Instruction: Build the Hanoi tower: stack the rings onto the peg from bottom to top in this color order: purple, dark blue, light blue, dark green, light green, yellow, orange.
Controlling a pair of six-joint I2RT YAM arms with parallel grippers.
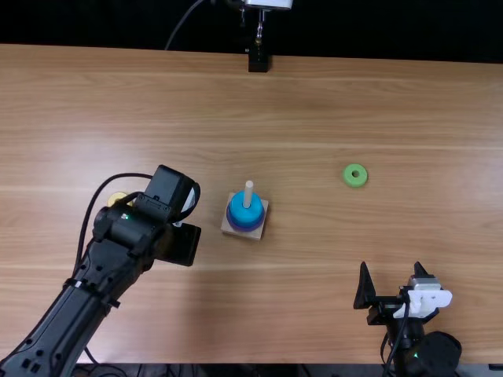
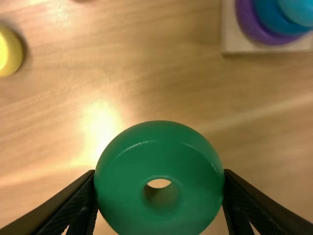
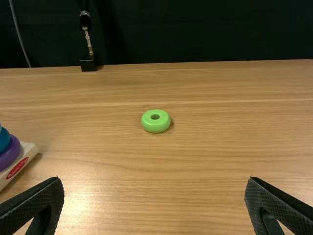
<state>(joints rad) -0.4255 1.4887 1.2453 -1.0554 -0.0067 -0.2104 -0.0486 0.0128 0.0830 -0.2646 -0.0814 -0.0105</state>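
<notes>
Right gripper (image 1: 391, 269) — spread wide; left gripper (image 1: 180, 240) seemingly aimed down

Worktop (image 1: 409, 228): looked like wood, fine streaky grain, smooth, with a soft sheen that flared bright on the left.
Base (image 3: 30, 148): seemed pale wood, smooth and matt.
Peg (image 1: 248, 188): pale, matt, wood-like.
Dark green ring (image 2: 159, 164): was smooth and glossy, like plastic or lacquer.
Light green ring (image 3: 155, 128): was smooth, with a mild gloss.
Yellow ring (image 2: 7, 51): looked smooth and satiny.
Right claw (image 1: 391, 265): had black fingers (image 3: 36, 203) with matt, finely textured inner faces.
Left arm (image 1: 82, 298): black, mostly matt, apparently plastic and metal.
Far backdrop (image 3: 195, 32): looked like dark, matt cloth.
Far stand (image 3: 89, 41): had a shiny metal stem.
</notes>
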